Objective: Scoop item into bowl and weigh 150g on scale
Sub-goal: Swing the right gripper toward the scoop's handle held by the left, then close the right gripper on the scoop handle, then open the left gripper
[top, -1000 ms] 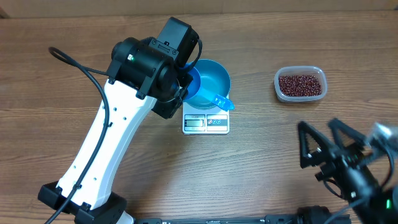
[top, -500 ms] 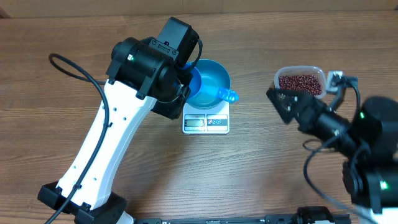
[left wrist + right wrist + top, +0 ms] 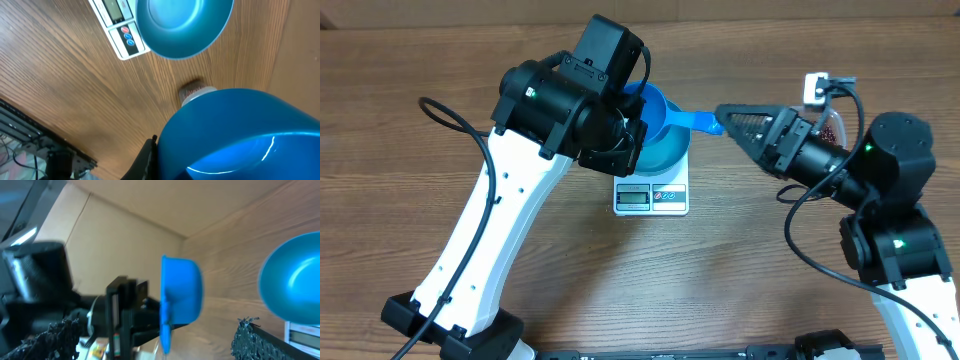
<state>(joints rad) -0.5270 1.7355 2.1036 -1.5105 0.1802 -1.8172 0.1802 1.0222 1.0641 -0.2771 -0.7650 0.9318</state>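
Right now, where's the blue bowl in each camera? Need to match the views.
Overhead: bowl upper centre, sitting on the scale.
Left wrist: bowl at top centre, cut by the top edge; the bigger blue shape below it is the scoop.
Right wrist: bowl at the right edge, cut off, right of the scoop.
Shared landmark: the white scale, at the bowl's edge in every view.
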